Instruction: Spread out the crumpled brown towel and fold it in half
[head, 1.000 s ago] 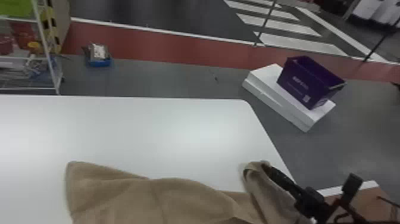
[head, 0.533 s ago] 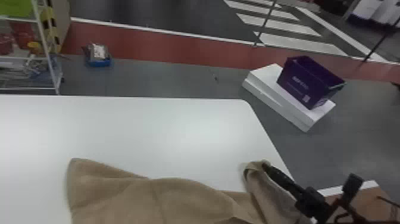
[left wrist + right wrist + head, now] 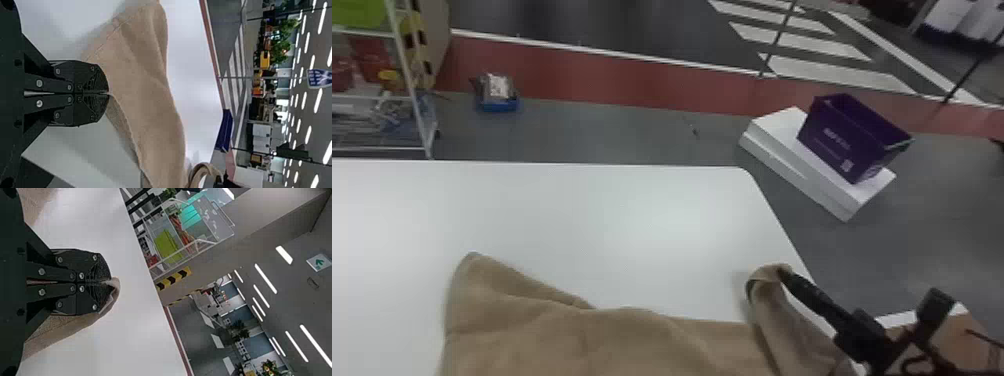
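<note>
My right gripper (image 3: 784, 275) comes in from the lower right in the head view, clamped on a raised, looped corner of the brown towel (image 3: 612, 340). The towel lies rumpled along the bottom of that view, its left corner pointing away from me. In the right wrist view the gripper (image 3: 107, 282) has its fingers closed with a bit of towel (image 3: 58, 331) at the tips. The left wrist view shows my left gripper (image 3: 107, 93) closed on the edge of the towel (image 3: 145, 78).
The white table (image 3: 632, 215) extends beyond the towel, its rounded corner at the far right. Past it on the floor, a purple basket (image 3: 847, 135) stands on white boxes (image 3: 782, 150). A wire shelf (image 3: 407, 95) stands at the far left.
The left part of the towel has shifted slightly, its far left corner now a little farther from me and to the right. The right gripper has kept its place.
</note>
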Robot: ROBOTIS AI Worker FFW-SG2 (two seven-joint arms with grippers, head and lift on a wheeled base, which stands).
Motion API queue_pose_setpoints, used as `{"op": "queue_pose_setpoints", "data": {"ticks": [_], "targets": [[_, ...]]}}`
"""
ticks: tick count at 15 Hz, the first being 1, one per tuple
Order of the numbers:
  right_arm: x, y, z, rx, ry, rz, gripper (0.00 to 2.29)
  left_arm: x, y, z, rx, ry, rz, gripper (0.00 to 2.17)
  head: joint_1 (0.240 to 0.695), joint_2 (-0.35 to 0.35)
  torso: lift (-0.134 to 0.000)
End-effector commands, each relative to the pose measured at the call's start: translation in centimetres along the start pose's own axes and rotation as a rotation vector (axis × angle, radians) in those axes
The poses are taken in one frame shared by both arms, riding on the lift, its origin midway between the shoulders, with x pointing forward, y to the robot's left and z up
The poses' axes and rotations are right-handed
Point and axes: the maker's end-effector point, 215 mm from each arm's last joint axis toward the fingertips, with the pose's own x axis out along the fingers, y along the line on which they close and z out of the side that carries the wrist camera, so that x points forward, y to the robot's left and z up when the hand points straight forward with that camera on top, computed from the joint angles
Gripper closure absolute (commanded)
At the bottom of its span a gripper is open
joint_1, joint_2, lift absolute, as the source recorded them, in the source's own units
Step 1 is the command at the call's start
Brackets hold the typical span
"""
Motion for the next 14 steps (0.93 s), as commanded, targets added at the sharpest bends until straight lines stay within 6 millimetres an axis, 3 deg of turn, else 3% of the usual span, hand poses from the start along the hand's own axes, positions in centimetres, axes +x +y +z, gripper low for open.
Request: {"op": "queue_pose_setpoints", "data": {"ticks": [1, 4, 6, 10, 14], "targets": [[-1.3, 1.5, 2.1, 0.002, -0.029, 0.015, 2.25, -2.0, 3.3, 3.9, -0.019, -0.081, 0.068, 1.33, 0.695, -0.350, -0.124], [-4.5, 3.9, 5.4, 0.044, -0.090, 0.030, 2.25, -6.0, 8.7, 8.6, -0.089, -0.183, 0.183, 1.33, 0.695, -0.350, -0.124], [-7.5, 4.7, 7.6, 0.079, -0.129, 0.024, 2.25, -8.5, 10.8, 10.9, -0.094, -0.223, 0.246, 1.33, 0.695, -0.350, -0.124], [-13.2, 3.6, 11.8, 0.083, -0.215, -0.044, 2.25, -12.6, 14.5, 12.5, -0.174, -0.254, 0.319, 1.33, 0.695, -0.350, -0.124], [-15.5, 4.9, 13.4, 0.118, -0.236, -0.033, 2.25, -15.7, 16.3, 13.4, -0.260, -0.272, 0.320, 1.33, 0.695, -0.350, -0.124]]}}
